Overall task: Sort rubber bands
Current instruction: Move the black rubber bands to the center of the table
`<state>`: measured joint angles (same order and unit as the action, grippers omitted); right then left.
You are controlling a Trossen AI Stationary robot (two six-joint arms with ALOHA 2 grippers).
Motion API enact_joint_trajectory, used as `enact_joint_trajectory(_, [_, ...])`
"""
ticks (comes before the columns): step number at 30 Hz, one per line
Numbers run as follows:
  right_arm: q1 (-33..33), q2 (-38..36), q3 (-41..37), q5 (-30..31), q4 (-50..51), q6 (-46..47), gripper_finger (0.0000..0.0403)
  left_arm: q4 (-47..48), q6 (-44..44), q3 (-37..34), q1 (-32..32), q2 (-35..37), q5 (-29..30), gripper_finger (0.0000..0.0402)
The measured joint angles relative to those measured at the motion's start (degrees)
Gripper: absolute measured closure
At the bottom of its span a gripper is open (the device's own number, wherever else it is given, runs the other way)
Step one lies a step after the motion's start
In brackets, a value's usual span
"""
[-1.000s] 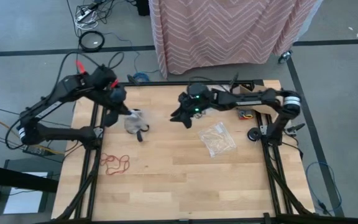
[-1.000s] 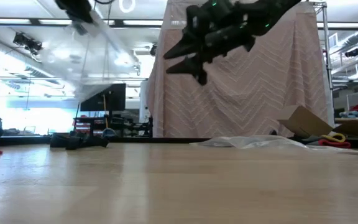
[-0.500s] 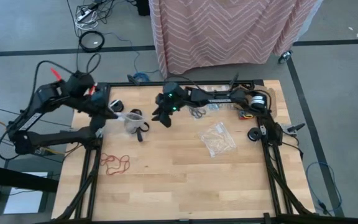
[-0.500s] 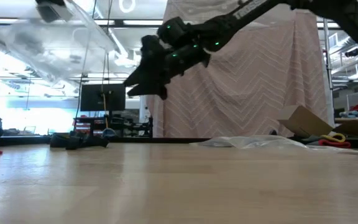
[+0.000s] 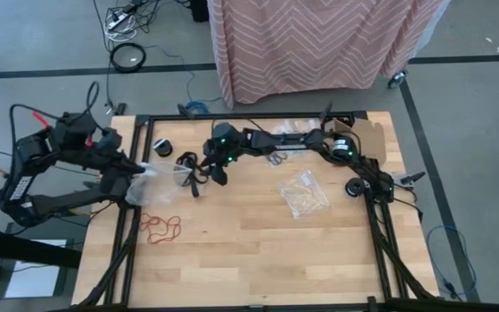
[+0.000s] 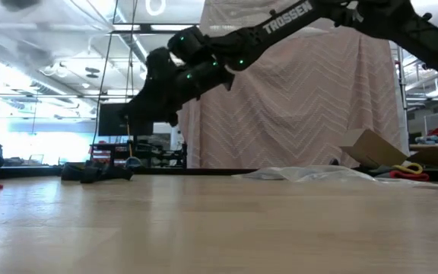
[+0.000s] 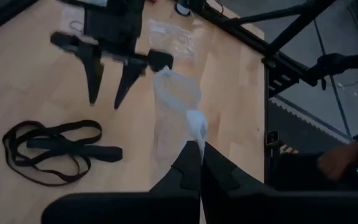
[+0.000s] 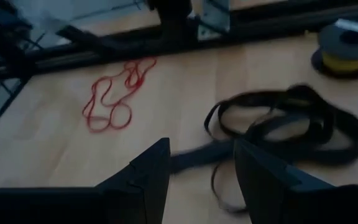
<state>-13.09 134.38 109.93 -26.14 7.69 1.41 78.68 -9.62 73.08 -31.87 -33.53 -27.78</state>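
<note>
Above the table (image 6: 219,228), arm (image 6: 295,23) probably reads "TROSSEN".

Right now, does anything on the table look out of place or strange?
Yes. The left gripper is shut on a clear plastic bag, holding it at the table's left edge, while the black rubber bands lie loose outside it.

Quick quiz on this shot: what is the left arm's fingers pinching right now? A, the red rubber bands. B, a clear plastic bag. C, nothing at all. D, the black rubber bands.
B: in the left wrist view the left gripper has its fingers shut on the clear plastic bag, while the black rubber bands lie loose on the table.
</note>
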Motion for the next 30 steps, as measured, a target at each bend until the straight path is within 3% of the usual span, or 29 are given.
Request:
enact_joint_trajectory(13, [2.1, 5.1, 1.1, 0.4, -1.2, 2.8, 0.0235, -0.1, -0.9, 0.0, 0.0, 1.3, 2.7, 0.0401])
enact_joint_trajectory(19, [2.5, 9.7, 12.5, -2.1, 6.5, 4.0, 0.0235, -2.3, -0.8, 0.0, 0.0, 1.1, 2.9, 0.0401])
enact_joint_trajectory(23, [2.3, 14.6, 20.3, -0.6, 10.8, 6.5, 0.0235, -1.5, 0.1, -0.3, 0.0, 0.4, 3.1, 0.0401])
enact_joint_trajectory(30, [-0.1, 16.5, 24.0, -0.4, 12.4, 8.1, 0.0237, -1.6, 0.2, -0.3, 0.0, 0.3, 4.6, 0.0401])
